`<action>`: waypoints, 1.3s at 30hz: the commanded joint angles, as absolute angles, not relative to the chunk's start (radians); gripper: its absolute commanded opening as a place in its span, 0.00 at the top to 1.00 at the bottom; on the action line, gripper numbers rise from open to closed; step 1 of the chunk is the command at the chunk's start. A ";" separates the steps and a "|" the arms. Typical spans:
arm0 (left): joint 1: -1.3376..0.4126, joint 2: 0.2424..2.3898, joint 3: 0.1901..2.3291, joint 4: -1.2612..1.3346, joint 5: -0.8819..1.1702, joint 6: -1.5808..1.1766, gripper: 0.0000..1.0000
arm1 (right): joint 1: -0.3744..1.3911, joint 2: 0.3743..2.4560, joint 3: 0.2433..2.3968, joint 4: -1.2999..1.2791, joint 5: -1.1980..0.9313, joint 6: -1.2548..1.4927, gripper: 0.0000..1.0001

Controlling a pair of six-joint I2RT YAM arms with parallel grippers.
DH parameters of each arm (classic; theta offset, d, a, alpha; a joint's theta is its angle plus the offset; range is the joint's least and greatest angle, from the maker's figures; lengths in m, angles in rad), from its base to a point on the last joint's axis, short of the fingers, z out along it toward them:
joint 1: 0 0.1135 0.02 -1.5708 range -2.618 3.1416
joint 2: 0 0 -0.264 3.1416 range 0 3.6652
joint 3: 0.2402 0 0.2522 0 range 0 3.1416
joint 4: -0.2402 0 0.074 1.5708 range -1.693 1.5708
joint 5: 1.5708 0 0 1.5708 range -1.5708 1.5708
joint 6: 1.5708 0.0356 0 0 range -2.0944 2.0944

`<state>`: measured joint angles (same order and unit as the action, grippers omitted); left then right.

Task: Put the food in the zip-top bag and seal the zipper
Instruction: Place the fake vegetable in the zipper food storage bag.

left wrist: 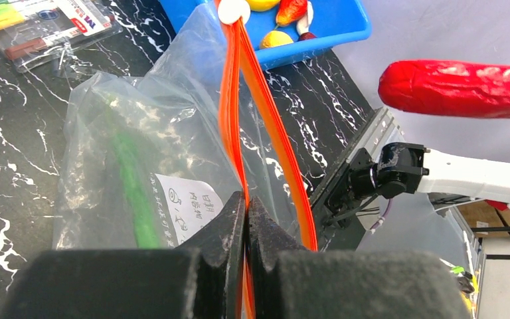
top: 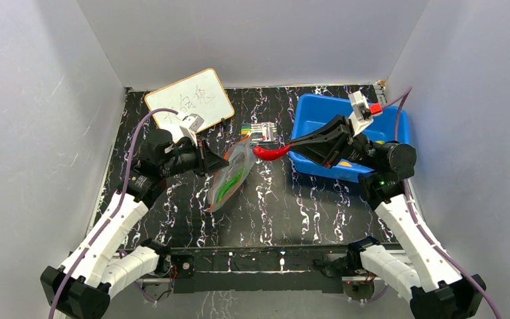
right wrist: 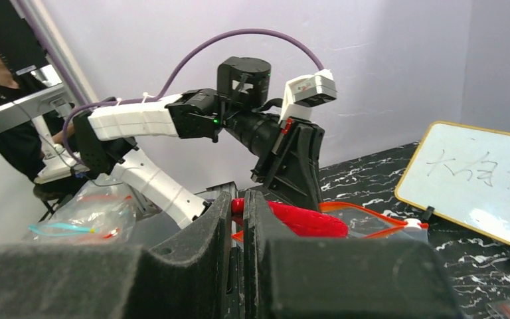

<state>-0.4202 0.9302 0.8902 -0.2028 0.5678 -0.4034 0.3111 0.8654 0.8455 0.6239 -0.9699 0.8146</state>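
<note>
Jaws: left gripper (left wrist: 246, 216) clamped on zipper (left wrist: 238, 100) | right gripper (right wrist: 238, 216) clamped on red chili (right wrist: 309, 221) | zip-top bag (left wrist: 139, 126) label, whiteboard (top: 189, 98) handwriting illegible

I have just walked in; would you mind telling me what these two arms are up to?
The left gripper is shut on the orange-red zipper of the clear zip-top bag, holding its mouth up. The right gripper is shut on a red chili, its tip close to the bag's mouth but not inside. A green piece already lies in the bag. More toy food sits in the blue tub.
</note>
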 commanded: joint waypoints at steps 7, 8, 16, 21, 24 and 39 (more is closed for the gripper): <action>-0.419 0.931 0.929 -0.176 0.655 -0.434 1.00 | 0.439 0.947 0.874 0.747 -0.960 0.803 1.00; -0.419 0.931 0.928 -0.175 0.663 -0.438 1.00 | 0.451 0.959 0.878 0.742 -0.957 0.795 1.00; -0.419 0.927 0.932 -0.182 0.699 -0.445 1.00 | 0.512 1.023 0.911 0.618 -0.928 0.671 1.00; -0.419 0.921 0.939 -0.192 0.708 -0.437 1.00 | 0.528 1.039 0.928 0.423 -0.878 0.498 1.00; -0.419 0.918 0.940 -0.195 0.714 -0.437 1.00 | 0.535 1.041 0.923 0.397 -0.863 0.450 1.00; -0.419 0.898 0.905 -0.088 0.779 -0.547 1.00 | 0.682 1.093 1.008 0.057 -0.615 0.093 1.00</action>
<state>-0.4202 0.9176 0.8963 -0.1528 0.7254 -0.4942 0.6273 1.0878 0.9264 0.1173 -0.7269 0.2268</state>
